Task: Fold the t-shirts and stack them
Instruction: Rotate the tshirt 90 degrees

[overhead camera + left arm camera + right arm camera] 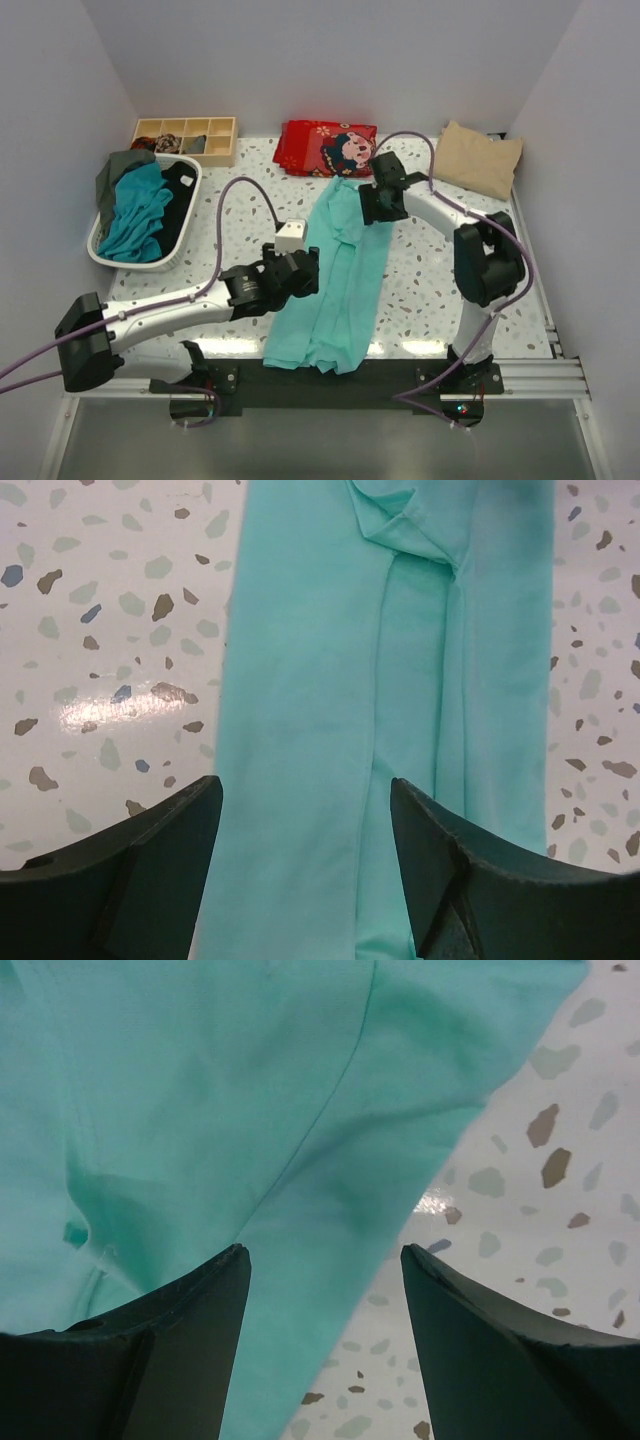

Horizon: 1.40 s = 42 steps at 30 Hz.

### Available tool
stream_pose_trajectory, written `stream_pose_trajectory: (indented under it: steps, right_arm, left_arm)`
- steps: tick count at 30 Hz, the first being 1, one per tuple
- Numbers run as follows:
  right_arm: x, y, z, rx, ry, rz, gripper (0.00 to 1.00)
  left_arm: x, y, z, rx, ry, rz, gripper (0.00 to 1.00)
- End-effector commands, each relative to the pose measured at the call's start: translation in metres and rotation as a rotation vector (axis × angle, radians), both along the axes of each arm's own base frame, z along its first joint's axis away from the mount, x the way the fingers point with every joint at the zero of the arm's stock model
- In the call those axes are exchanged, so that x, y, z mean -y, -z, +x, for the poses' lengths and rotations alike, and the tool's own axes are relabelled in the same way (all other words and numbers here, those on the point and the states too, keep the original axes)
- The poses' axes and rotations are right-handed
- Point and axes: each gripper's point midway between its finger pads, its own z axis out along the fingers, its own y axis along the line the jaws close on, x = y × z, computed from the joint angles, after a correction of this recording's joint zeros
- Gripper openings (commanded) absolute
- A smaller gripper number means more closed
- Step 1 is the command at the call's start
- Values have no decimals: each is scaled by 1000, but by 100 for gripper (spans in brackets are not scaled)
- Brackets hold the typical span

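A light turquoise-mint t-shirt (340, 275) lies in a long narrow strip down the middle of the speckled table, its lower end at the near edge. My left gripper (305, 270) is open over the shirt's left edge at mid-length; in the left wrist view its jaws stand wide apart above the flat cloth (300, 730). My right gripper (368, 205) is open over the shirt's upper right edge; the right wrist view shows cloth (250, 1110) and bare table between its jaws. Darker teal, black and grey-green tees (140, 210) lie heaped in a basket. A beige cushion (478, 158) lies at back right.
A white laundry basket (185, 235) stands at the left. A wooden compartment tray (185, 138) is at back left. A red cartoon-print cushion (325, 148) lies at the back middle, just beyond the shirt's top. Walls close in on three sides.
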Motion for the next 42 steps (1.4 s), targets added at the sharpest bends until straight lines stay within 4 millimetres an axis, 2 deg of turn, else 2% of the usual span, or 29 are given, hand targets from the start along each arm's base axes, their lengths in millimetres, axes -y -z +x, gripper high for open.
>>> stream_pose_trajectory:
  steps: [1,6,8,9,11,13,15,16,18,20,24,26,28,31,32,33,34,35,36,37,38,39,41,42]
  right_arm:
    - [-20,8,20,33,-1,73,66]
    - [-31,39,34,-32,-29,64,66]
    - [-36,41,39,-55,-41,68,65]
    - [-39,56,37,-94,-49,67,65]
    - [-45,60,37,-122,-66,71,65]
    - [-53,73,34,-154,-93,60,65]
    - [-59,74,32,-171,-128,50,64]
    - [-63,82,28,-187,-144,39,64]
    - [-71,82,26,-201,-172,28,64]
    - [-78,86,21,-229,-214,3,64]
    - [-90,90,14,-245,-257,-15,64]
    - [-90,90,14,-246,-259,-22,64]
    - [-88,89,14,-244,-255,-39,64]
    - [-83,77,17,-209,-245,-61,64]
    - [-83,67,20,-179,-243,-54,64]
    - [-81,61,21,-161,-238,-57,64]
    - [-82,52,23,-136,-238,-51,64]
    - [-79,49,19,-133,-235,-54,65]
    - [-75,26,22,-78,-221,-51,65]
    - [-74,15,23,-46,-213,-47,66]
    - [-68,11,19,-37,-206,-55,66]
    - [-65,-17,19,23,-193,-42,67]
    - [-52,-29,10,50,-161,-57,67]
    - [-48,-49,7,93,-146,-35,68]
  left_arm:
    - [16,1,17,30,35,-28,72]
    - [14,27,6,-28,48,-31,72]
    - [16,36,-1,-69,56,-56,71]
    - [15,47,-6,-95,61,-52,70]
    - [20,57,-14,-143,80,-83,67]
    - [20,77,-25,-205,87,-90,64]
    - [17,94,-35,-254,91,-81,60]
    - [21,98,-37,-267,96,-100,59]
    - [26,109,-52,-307,133,-103,55]
    - [34,113,-62,-332,152,-124,52]
    - [63,131,-101,-410,262,-117,44]
    - [72,135,-109,-425,280,-82,40]
    - [70,137,-112,-432,282,-52,37]
    - [64,132,-106,-407,245,-46,38]
    - [64,125,-103,-387,233,-55,41]
    - [54,124,-101,-380,208,-23,44]
    - [47,118,-93,-342,166,-10,46]
    - [46,104,-86,-311,144,-27,50]
    - [30,100,-84,-309,101,16,52]
    - [19,92,-75,-262,53,38,54]
    - [13,73,-68,-231,18,10,55]
    - [-7,71,-68,-233,-30,54,56]
    - [-28,49,-58,-191,-98,24,58]
    - [-41,47,-60,-192,-125,39,58]
